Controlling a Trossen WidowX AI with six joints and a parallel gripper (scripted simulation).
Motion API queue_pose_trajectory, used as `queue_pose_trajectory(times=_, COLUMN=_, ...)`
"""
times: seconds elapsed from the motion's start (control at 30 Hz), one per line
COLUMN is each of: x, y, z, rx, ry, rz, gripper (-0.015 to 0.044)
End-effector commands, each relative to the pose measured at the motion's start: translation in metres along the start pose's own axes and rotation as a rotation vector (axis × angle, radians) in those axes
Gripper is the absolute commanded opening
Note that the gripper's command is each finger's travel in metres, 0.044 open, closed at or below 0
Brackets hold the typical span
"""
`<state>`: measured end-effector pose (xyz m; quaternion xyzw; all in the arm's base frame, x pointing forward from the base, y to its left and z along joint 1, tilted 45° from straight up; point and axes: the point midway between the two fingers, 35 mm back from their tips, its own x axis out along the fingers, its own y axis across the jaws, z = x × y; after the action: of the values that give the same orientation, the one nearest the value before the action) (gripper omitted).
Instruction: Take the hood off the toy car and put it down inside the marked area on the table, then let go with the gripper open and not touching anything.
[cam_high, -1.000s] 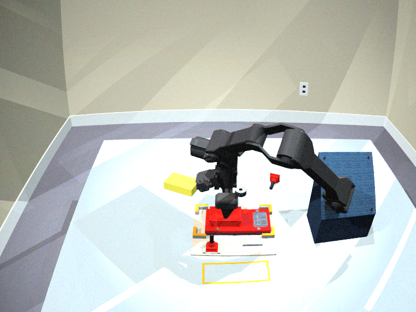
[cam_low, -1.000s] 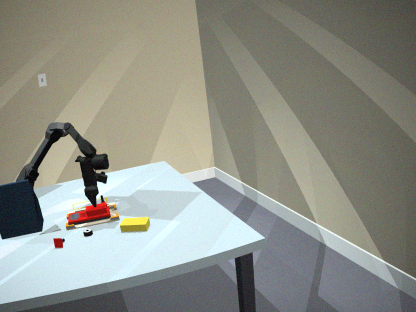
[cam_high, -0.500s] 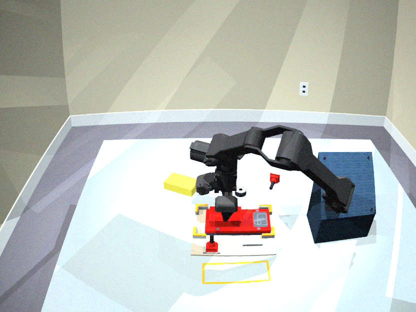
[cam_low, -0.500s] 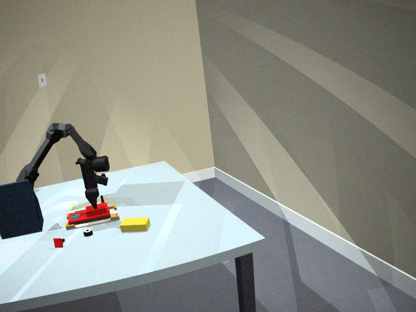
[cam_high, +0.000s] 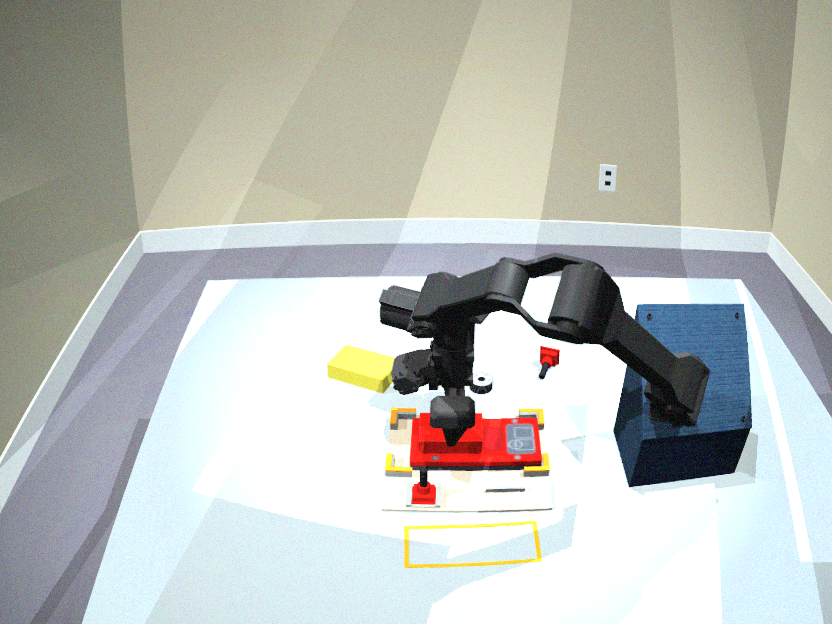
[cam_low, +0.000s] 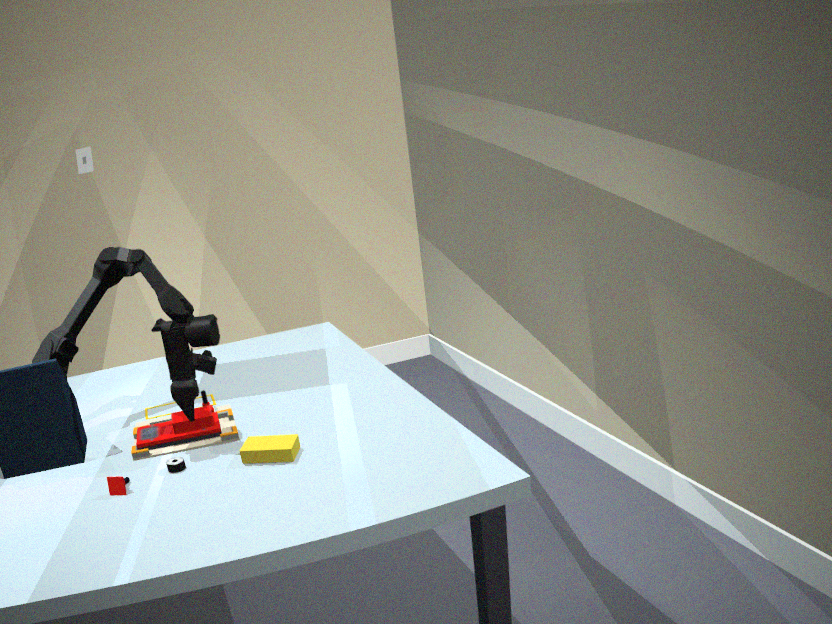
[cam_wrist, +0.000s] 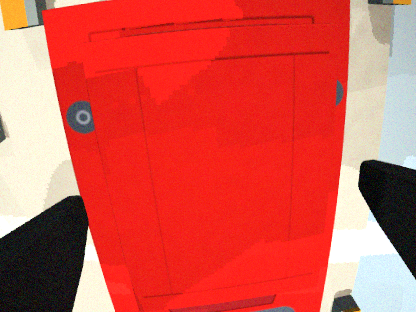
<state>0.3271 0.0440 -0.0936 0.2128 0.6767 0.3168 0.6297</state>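
A smooth, matt, plastic-like finish is seen on the bright red rectangular toy car hood (cam_high: 444, 442) (cam_low: 191, 424) (cam_wrist: 215, 165), with thin dark lines across it. A dull grey, metal-like look is given by the round grey fastener with a pale ring (cam_wrist: 81, 117) at its centre. Matt black plastic is suggested by the black jointed arm (cam_high: 577, 302) (cam_low: 84, 305); its tapered claw (cam_high: 452, 439) (cam_low: 190, 417) (cam_wrist: 228, 192) is flat black. Fine, wood-like streaks are shown on the dark blue slanted block (cam_low: 40, 423). A plain matt surface is shown by the yellow rectangular block (cam_high: 359, 369) (cam_low: 270, 448) and the pale blue-white desk (cam_high: 268, 416) (cam_low: 403, 456).
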Motion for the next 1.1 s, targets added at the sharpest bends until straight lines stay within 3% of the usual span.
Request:
queue_pose_trajectory(times=0.0, x=0.003, y=0.001, z=0.000, rx=0.004, ry=0.001, rz=0.004, gripper=0.0440)
queue_pose_trajectory(times=0.9, x=0.017, y=0.001, z=0.000, rx=0.004, ry=0.001, rz=0.004, gripper=0.0440)
queue_pose_trajectory(times=1.07, x=0.014, y=0.000, z=0.000, rx=0.000, ry=0.000, rz=0.001, gripper=0.0328)
